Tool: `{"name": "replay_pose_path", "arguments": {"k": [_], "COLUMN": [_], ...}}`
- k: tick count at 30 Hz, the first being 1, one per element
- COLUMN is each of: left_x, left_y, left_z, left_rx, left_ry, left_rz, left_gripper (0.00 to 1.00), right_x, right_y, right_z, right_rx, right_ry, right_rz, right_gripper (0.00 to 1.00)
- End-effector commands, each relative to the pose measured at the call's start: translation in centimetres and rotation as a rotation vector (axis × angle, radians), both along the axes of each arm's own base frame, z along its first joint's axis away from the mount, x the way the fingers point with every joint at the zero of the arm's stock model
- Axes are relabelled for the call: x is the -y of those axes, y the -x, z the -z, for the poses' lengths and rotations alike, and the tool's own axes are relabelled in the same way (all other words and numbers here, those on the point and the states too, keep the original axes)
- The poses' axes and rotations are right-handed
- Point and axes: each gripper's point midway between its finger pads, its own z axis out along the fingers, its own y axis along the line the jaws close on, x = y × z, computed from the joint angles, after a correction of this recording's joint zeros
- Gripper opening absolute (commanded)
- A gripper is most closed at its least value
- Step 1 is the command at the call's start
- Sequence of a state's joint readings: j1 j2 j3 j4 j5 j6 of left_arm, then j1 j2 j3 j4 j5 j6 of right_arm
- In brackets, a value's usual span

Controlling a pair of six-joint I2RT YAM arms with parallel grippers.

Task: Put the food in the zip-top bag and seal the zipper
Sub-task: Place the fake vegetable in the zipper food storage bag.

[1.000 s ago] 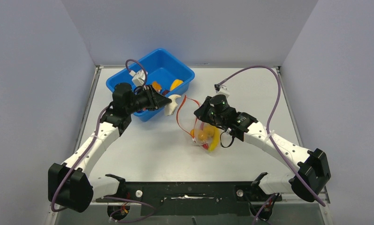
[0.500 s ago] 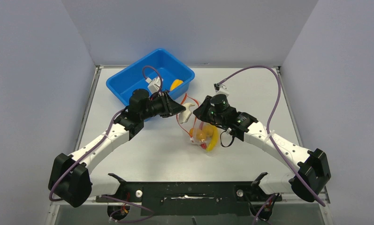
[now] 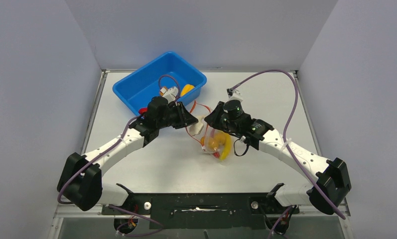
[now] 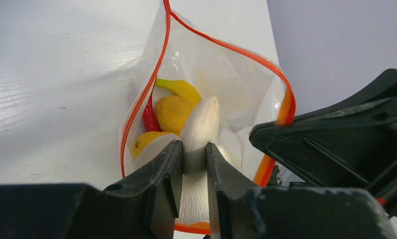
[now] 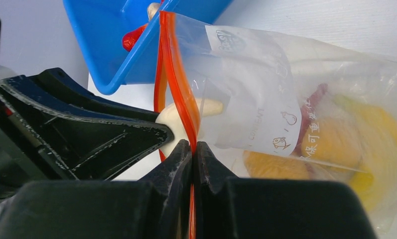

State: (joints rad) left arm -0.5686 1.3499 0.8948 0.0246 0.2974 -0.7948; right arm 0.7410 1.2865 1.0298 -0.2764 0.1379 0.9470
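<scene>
White garlic is clamped between the left fingers, which are closed only as far as its width allows. Over the last second it has been carried from beside the blue tub to the open mouth of the bag, so one more piece is judged about to be dropped in. The right fingers, unmoved, are pinched on the zipper, by which the mouth is held open. A banana, a chili and orange lumps are already inside the bag on the desk. The garlic's tip has crossed the strip. The tub's contents are mostly hidden by the left arm, so the remaining food cannot be counted.
</scene>
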Motion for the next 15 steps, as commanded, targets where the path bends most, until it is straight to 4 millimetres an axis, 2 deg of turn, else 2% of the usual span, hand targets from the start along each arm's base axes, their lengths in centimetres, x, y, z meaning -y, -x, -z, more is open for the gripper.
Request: {"name": "replay_pose_path", "arguments": {"k": [1,15], "left_x": [0.6,2.3], "left_y": [-1.6,-1.4], "left_z": [-2.6,-2.9], "left_rx": [0.098,0.115], "left_ry": [0.002,0.038], "left_rz": [-0.007,0.016], "left_gripper": [0.13,0.13], "right_x": [-0.8,-1.4], "right_y": [-0.6,-0.3], "right_z": [-4.1,-3.7], "right_rx": [0.104,0.093], "right_ry": [-0.084,-0.091], "right_rz": [-0.017,-0.040], "right_gripper": [0.00,0.00]}}
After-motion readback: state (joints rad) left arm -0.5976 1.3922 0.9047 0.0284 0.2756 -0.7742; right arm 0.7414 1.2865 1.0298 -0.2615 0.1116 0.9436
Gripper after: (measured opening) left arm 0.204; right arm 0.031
